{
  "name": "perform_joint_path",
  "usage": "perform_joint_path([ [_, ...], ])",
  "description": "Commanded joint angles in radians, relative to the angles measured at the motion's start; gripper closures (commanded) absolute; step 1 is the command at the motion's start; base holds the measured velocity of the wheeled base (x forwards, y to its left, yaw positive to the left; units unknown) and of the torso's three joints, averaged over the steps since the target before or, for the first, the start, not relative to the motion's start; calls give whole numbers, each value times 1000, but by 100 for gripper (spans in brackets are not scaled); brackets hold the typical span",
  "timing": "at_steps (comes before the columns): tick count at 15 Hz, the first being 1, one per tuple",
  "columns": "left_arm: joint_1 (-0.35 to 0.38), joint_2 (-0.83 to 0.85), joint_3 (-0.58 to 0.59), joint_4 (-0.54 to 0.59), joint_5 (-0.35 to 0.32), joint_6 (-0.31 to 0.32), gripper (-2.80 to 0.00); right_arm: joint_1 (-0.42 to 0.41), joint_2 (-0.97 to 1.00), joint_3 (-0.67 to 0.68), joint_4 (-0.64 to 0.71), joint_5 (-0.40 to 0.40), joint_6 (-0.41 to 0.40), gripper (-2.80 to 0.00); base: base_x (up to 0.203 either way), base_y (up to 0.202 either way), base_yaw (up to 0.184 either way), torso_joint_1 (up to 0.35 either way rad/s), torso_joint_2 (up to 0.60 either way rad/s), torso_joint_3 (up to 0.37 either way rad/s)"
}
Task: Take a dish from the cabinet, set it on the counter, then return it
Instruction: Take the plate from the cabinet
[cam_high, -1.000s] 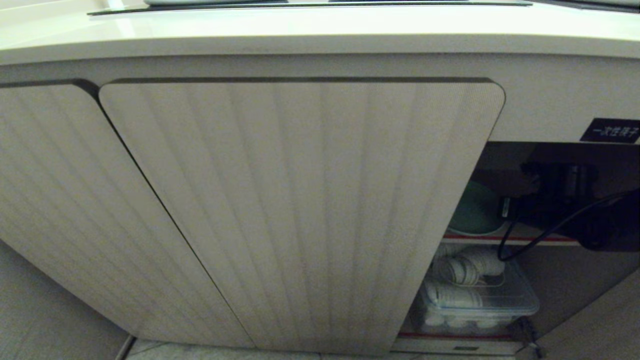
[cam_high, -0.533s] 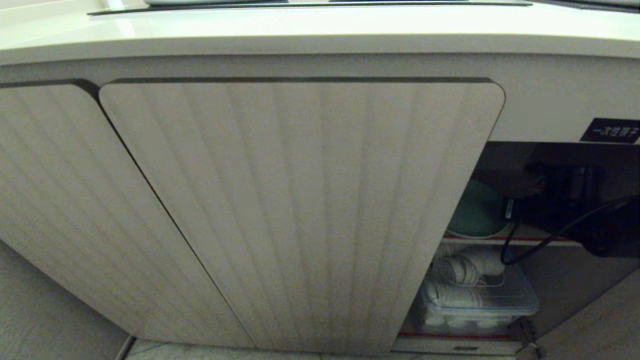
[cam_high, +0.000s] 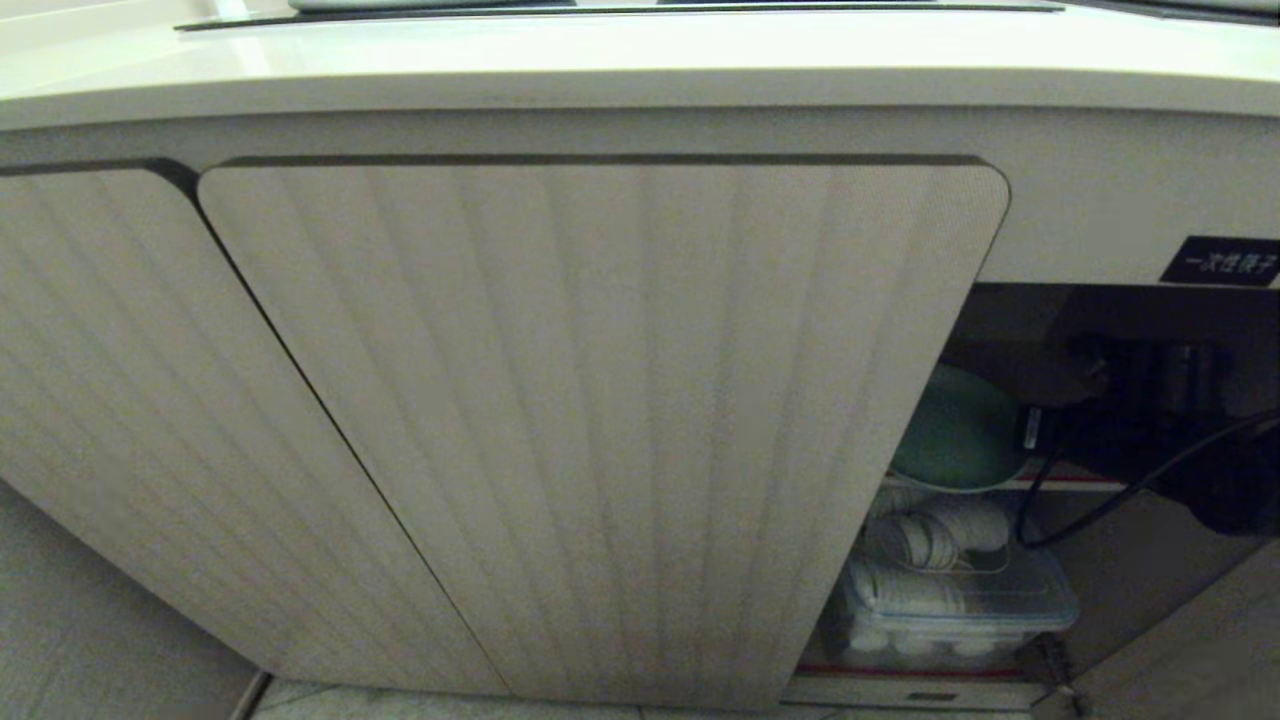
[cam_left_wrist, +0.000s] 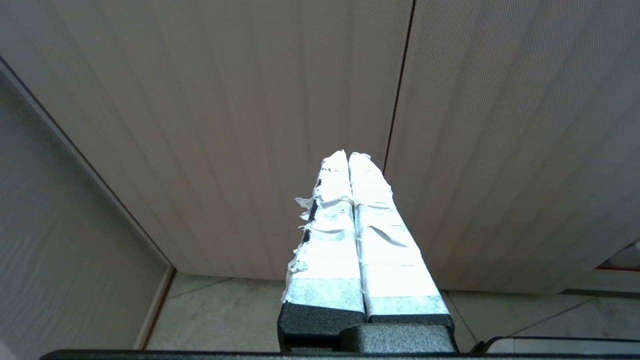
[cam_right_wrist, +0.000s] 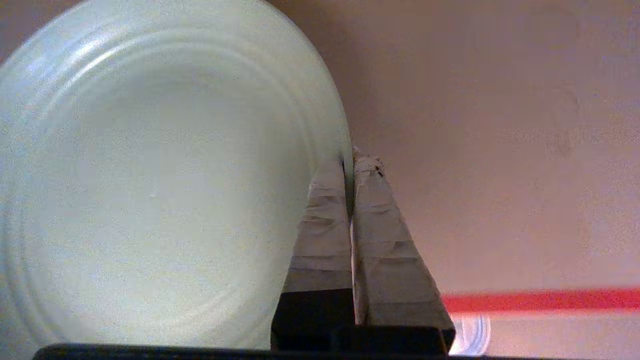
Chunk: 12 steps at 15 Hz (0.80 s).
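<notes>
- Head view shows the cabinet (cam_high: 600, 420) with its ribbed doors; the opening at the right exposes two levels inside.
- Over the upper shelf's red edge (cam_high: 1070, 483) the dish (cam_high: 955, 430) is being drawn out, tilted, its mint-green face turned outward; its left side is hidden by the door edge.
- Right pincer (cam_right_wrist: 350, 162) reaches into that opening and pinches the dish at its rim, taped fingertips (cam_right_wrist: 372, 210) pressed together on either side of the edge, as the right wrist view shows.
- Below the shelf sits a clear plastic bin (cam_high: 1050, 600) on the cabinet floor, holding stacks of white ribbed cups or small bowls (cam_high: 920, 545) lying on their sides; I cannot tell exactly which they are.
- A black cable (cam_high: 1100, 510) loops down from the right arm in front of the shelf.
- A small black label (cam_high: 1222, 262) with white characters is fixed above the opening.
- Tabletop (cam_high: 600, 60) runs along the top, with the dark cooktop panel (cam_high: 620, 8) at its far edge.
- Left pincer (cam_left_wrist: 348, 160) hangs apart in front of the closed doors, well above the tiled floor (cam_left_wrist: 225, 315), its taped fingers pressed together on nothing.
</notes>
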Motion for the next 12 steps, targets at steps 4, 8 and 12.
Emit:
perform_joint_path([
  [4, 0, 0, 0, 0, 1, -1, 0, -15, -68, 84, -36, 2, -1, 0, 0, 0, 0, 0, 0, 0],
  [8, 0, 0, 0, 0, 1, -1, 0, -37, -124, 160, -51, 3, -1, 0, 0, 0, 0, 0, 0, 0],
  [12, 0, 0, 0, 0, 1, -1, 0, -45, -204, 249, -64, 4, -2, 0, 0, 0, 0, 0, 0, 0],
])
